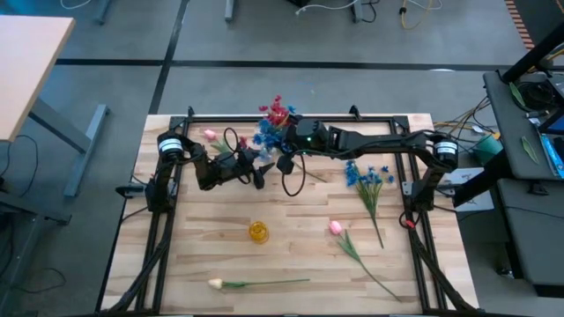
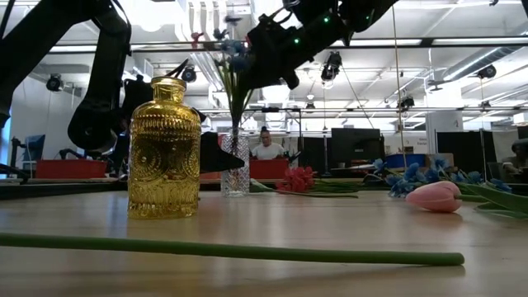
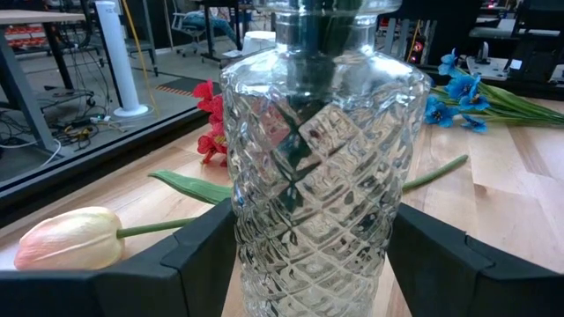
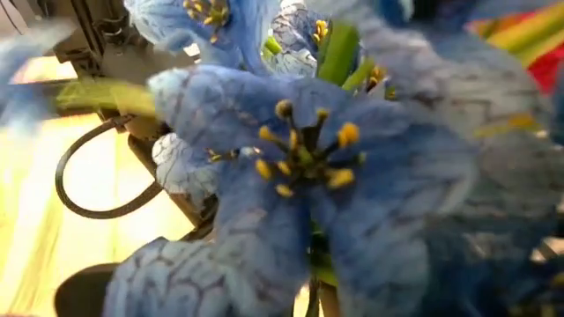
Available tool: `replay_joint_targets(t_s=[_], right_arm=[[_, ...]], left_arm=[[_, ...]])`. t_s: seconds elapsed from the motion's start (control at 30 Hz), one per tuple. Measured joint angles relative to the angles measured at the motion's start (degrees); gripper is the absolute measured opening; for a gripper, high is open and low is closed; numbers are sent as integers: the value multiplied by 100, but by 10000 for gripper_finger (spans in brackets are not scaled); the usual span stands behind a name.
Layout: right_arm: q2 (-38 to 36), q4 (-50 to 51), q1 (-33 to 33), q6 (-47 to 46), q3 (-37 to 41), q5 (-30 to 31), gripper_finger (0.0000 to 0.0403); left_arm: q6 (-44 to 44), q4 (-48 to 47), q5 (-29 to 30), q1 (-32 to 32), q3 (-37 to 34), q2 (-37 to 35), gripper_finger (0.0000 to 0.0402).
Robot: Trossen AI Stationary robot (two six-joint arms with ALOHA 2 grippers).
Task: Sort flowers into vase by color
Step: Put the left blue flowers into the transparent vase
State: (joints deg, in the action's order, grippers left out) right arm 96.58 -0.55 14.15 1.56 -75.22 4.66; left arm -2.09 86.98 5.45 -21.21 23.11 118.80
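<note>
Standing near the far edge of the wooden table (image 1: pixel 291 264), a clear cut-glass vase (image 3: pixel 313 176) is clasped between the two fingers (image 3: pixel 198 255) of the left gripper (image 1: pixel 256 167), which are spread to the width of the glass. A blue flower (image 1: pixel 267 134) with its stem in that vase is gripped at the upper stem by the right gripper (image 1: pixel 293 134), whose fingers are shut on it; the petals fill the right wrist view.

Around the vase, a red flower (image 1: pixel 278 110) is laid at the far edge, and a pink tulip (image 1: pixel 210 135) is seen just beside the left arm. A second bunch of blue flowers (image 1: pixel 368 176) is spread on the right side, well apart from the vase. Nearer the front, a small amber bottle (image 1: pixel 257 232) is set upright, with a pink tulip bud (image 1: pixel 336 227) to its right and a cream tulip (image 1: pixel 215 283) laid along the front edge. Black cable loops are draped near both grippers. Bare wood is left open between the amber bottle and the vase.
</note>
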Motion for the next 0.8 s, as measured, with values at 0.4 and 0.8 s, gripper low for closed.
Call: replay_joint_targets(t_s=[0.4,0.8], right_arm=[[-14,35,-13,115,-7,2,22],[-317,277,-63,-223,-7,-6,163]], left_arm=[[0,-13,-2,0,0,0,243],[-37,-5,-2,0,-2,4,249]])
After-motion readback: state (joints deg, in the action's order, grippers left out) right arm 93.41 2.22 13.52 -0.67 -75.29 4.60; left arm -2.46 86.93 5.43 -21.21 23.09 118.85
